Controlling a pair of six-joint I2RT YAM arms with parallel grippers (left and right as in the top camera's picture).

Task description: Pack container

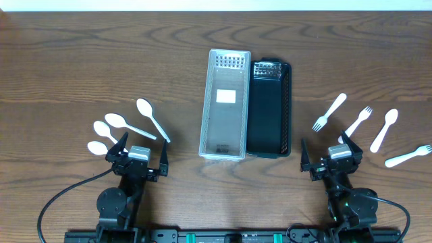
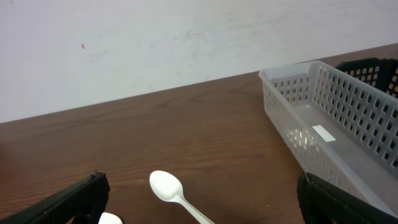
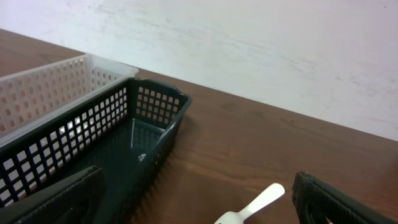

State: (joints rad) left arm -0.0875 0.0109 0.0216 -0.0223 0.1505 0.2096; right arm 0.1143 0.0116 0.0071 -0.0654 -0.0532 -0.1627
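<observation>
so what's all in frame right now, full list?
clear basket: 1, translucent white, table centre, empty except for its label
label: 1, white, on the clear basket's floor
black basket: 1, black, touching the clear basket's right side, empty
spoons: 4, white, loose on the table left of the baskets
forks: 3, white, loose on the table right of the baskets
spoon-like utensil: 1, white, among the forks, rounded head
table: 1, brown wood, under everything
left fingers: 1 pair, black, open, near edge beside the spoons, holding nothing
right fingers: 1 pair, black, open, near edge beside the forks, holding nothing
</observation>
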